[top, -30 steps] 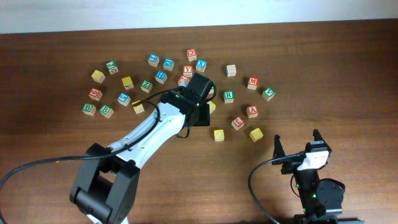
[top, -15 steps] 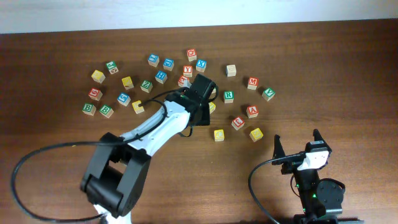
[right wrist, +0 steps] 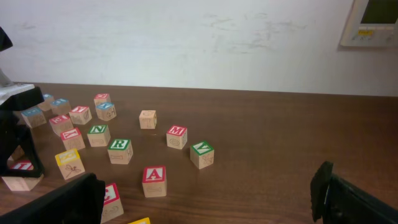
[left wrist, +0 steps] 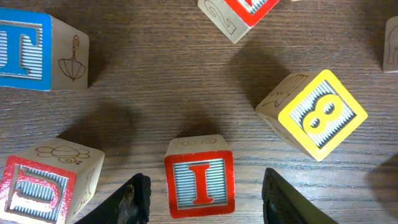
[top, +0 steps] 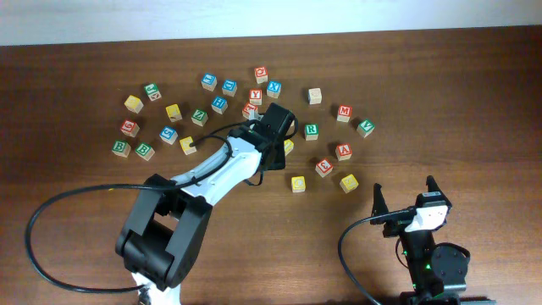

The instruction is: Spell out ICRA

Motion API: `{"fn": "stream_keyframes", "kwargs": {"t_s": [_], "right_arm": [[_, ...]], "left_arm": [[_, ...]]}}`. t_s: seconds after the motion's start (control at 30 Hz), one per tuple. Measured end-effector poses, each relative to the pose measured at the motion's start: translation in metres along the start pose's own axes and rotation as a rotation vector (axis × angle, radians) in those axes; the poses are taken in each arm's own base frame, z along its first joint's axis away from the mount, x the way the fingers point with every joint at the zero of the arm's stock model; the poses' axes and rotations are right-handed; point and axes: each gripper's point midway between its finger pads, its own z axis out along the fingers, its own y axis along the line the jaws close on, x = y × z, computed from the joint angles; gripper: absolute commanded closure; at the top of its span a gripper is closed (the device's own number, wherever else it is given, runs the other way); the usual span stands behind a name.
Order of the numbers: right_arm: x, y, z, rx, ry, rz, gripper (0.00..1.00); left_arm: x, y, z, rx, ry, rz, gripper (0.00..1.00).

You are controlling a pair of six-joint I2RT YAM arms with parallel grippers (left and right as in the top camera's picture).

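The red I block point(left wrist: 199, 183) lies on the table between the fingers of my left gripper point(left wrist: 202, 202), which is open and not touching it. In the overhead view my left gripper point(top: 270, 127) covers that block. The green R block point(top: 312, 131), red C block point(top: 323, 167) and red A block point(top: 343, 152) lie to its right. They also show in the right wrist view: R point(right wrist: 120, 149), C point(right wrist: 111, 198), A point(right wrist: 154, 179). My right gripper point(top: 405, 199) is open and empty near the front edge.
A yellow 8 block point(left wrist: 320, 115), a blue T block point(left wrist: 25, 53) and a red block point(left wrist: 31, 193) lie close around the I block. Red M point(top: 345, 112), green V point(top: 365, 127) and two yellow blocks point(top: 297, 183) lie near the A. Several more blocks are scattered at the far left.
The left arm's elbow and lower links have shifted pose, while its gripper stays over the same spot. The right arm has not moved.
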Motion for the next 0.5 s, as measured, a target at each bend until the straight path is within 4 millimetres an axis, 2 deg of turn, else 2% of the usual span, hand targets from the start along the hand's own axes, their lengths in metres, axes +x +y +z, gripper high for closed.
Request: {"fn": "stream_keyframes", "kwargs": {"t_s": [0.1, 0.23, 0.5], "right_arm": [[0.000, 0.000, 0.000, 0.000, 0.000, 0.001, 0.02], [0.000, 0.000, 0.000, 0.000, 0.000, 0.001, 0.02], [0.000, 0.000, 0.000, 0.000, 0.000, 0.001, 0.02]], "left_arm": [[0.000, 0.001, 0.001, -0.004, 0.001, 0.000, 0.50], [0.008, 0.003, 0.015, -0.022, 0.029, 0.005, 0.52], [-0.003, -0.004, 0.016, 0.002, -0.015, -0.006, 0.56]]}}
